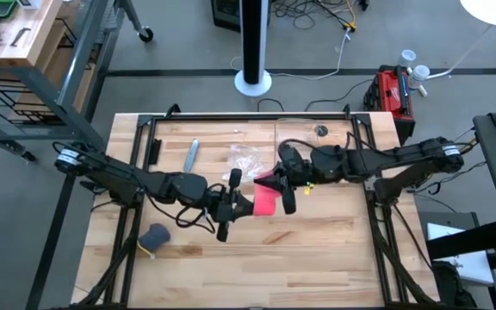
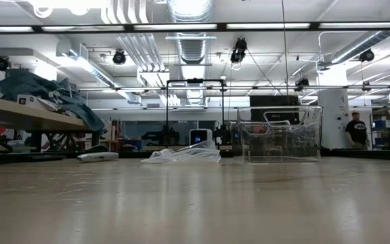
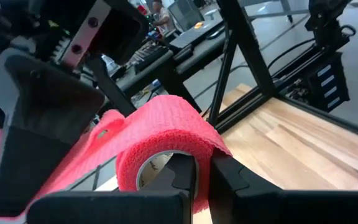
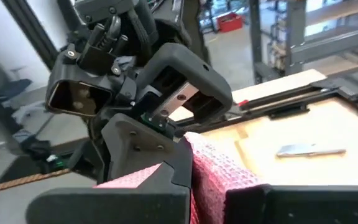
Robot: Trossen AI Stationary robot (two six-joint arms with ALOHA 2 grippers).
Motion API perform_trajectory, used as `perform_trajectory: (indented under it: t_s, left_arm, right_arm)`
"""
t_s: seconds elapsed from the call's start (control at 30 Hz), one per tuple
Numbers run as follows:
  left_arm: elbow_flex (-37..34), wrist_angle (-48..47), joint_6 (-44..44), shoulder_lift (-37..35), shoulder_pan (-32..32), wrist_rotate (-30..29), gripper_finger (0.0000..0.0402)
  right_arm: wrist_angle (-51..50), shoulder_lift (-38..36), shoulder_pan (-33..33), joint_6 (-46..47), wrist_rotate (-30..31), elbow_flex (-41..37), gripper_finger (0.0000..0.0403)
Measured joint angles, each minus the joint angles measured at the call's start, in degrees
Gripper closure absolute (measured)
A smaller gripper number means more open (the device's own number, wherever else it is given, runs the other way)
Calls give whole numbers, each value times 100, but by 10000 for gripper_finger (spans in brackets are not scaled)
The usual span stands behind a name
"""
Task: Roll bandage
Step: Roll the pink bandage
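Observation:
The bright pink-red bandage (image 1: 267, 203) hangs in the air over the middle of the table, between my two grippers. In the left wrist view it is a small roll (image 3: 166, 134) with a hollow middle, and a flat strip (image 3: 98, 146) runs off it toward my right gripper. My left gripper (image 1: 241, 205) comes in from the table's left and is shut on the roll. My right gripper (image 1: 275, 189) comes in from the right and is shut on the strip. Neither gripper nor the bandage shows in the low view. My left gripper (image 3: 202, 183) pinches the roll's wall (image 3: 202, 163) at its open end, one finger (image 3: 178, 180) in the hollow middle and the other (image 3: 232, 182) outside. The fingers lie about level, coming from the table's left. The roll is clear of the table. My right gripper (image 4: 207, 193) pinches the bandage's loose strip (image 4: 213, 167) between its two fingers, close beside the left gripper. It comes about level from the table's right. The strip is clear of the table, and how many layers are held cannot be seen.
A clear crinkled plastic bag (image 1: 248, 159) lies just beyond the grippers, and a small silver object (image 1: 191, 155) to its left. A dark grey-blue lump (image 1: 155, 236) lies near the left front. A clear box (image 2: 279, 134) stands at the far right. Bare wood (image 1: 317, 250) lies near the front.

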Motion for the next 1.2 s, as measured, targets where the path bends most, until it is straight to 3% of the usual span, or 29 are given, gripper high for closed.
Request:
perform_trajectory:
  t_s: [0.17, 0.43, 0.73, 0.97, 1.13, 1.2]
  left_arm:
    - [0, 106, -157, -29, -2, 36, 393]
    - [0, -11, -307, -109, 4, 126, 393]
    - [0, 35, -404, -144, -4, 364, 393]
    - [0, 219, -743, -356, 1, 552, 393]
    - [2, 349, -1369, -625, 11, 445, 393]
    - [2, 398, -1600, -775, 11, 438, 393]
  right_arm:
    - [-309, -1, -165, 233, -294, -7, 379]
    - [-499, -48, -399, 747, -989, -8, 266]
    - [-1132, -141, -748, 512, -949, -20, 166]
    - [-1730, -227, -966, -80, -954, -38, 145]
    - [-1610, -243, -889, -743, -1032, -209, 152]
    - [-1110, -240, -792, -921, -1254, -464, 157]
